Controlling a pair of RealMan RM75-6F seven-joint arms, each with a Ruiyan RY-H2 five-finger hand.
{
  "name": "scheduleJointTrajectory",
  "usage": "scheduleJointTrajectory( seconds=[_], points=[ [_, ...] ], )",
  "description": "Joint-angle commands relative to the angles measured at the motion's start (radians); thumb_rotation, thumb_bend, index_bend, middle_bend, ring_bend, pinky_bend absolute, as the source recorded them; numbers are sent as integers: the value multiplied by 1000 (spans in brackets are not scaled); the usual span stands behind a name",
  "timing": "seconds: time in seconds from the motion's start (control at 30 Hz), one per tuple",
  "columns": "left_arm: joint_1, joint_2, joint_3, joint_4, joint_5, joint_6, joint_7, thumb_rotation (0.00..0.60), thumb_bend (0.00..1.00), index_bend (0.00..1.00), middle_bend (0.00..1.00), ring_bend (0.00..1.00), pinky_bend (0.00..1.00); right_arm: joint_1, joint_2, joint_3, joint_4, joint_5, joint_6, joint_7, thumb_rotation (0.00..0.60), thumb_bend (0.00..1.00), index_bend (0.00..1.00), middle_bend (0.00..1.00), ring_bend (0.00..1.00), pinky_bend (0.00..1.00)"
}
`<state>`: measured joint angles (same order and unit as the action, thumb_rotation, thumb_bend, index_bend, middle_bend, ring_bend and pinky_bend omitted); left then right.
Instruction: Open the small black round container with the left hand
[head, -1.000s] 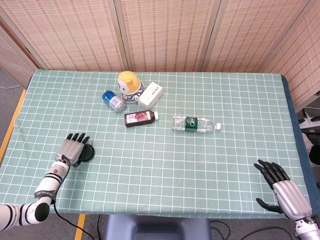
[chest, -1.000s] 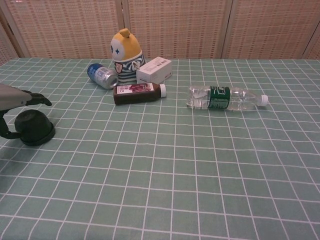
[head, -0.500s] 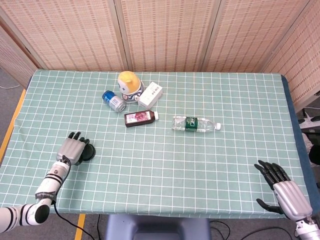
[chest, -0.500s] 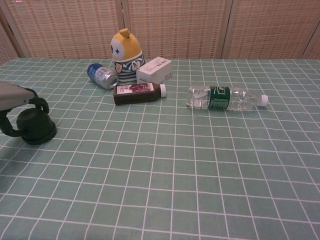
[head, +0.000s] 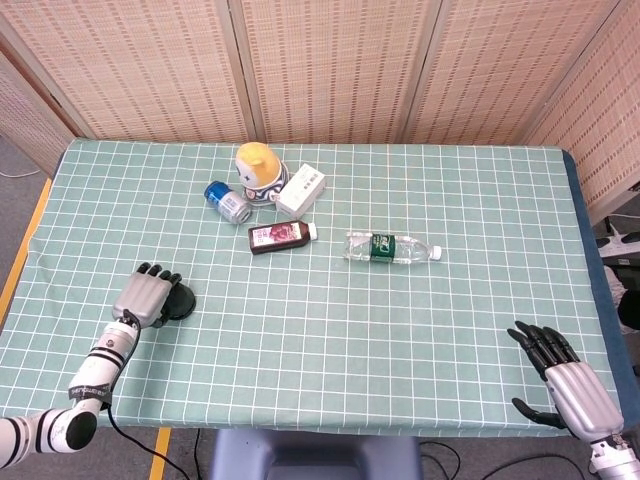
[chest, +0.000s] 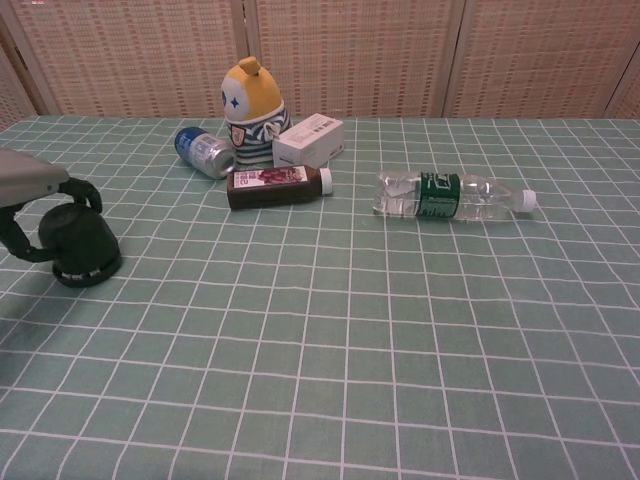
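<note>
Container (chest: 80, 245) shifted right | domed, matte black | left hand (head: 143, 298) fingers (chest: 84, 192) curled over

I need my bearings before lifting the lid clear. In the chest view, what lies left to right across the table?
Left hand on the small black round container → blue metal can → dark brown juice bottle lying down → clear plastic water bottle with green label.

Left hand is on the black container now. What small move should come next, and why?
Probably keep the fingers on the lid and lift it clear of the base. The left hand is curled over the top of the small black round container, which stands on the table with its lid starting to lift off. The right hand rests far away.
</note>
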<state>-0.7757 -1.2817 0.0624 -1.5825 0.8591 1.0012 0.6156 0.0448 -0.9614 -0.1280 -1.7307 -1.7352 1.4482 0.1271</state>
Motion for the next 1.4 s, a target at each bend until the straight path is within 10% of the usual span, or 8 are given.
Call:
scheduleJointTrajectory(
  seconds=[0.03,0.57,0.8,1.03,1.13,1.3,1.4],
  points=[
    [7,26,-13,-33,6,14,0,600,355,445,374,172,182,0,-1,0,1,-1,0,0,600,152,0,0,0,0],
    [30,-2,-57,193,-176,-125,-33,600,355,418,354,181,158,-4,-3,0,5,-16,18,6,600,152,0,0,0,0],
    [29,-10,-62,213,-206,-158,-41,600,342,24,22,19,144,-2,-5,1,10,-11,12,7,600,152,0,0,0,0],
    [51,18,-71,172,-200,-152,-82,600,339,0,0,0,144,-1,-8,1,13,-14,11,3,600,152,0,0,0,0],
    [81,45,-71,121,-137,-111,-125,600,334,0,0,0,144,0,-14,3,14,-12,9,-5,600,152,0,0,0,0],
    [305,96,-41,-47,451,239,-660,600,362,0,0,0,98,-4,-30,12,19,-3,15,-35,600,152,0,0,0,0],
    [336,97,-12,-27,558,295,-769,600,361,0,0,0,74,-4,-35,13,21,-2,15,-42,600,153,0,0,0,0]
  ],
)
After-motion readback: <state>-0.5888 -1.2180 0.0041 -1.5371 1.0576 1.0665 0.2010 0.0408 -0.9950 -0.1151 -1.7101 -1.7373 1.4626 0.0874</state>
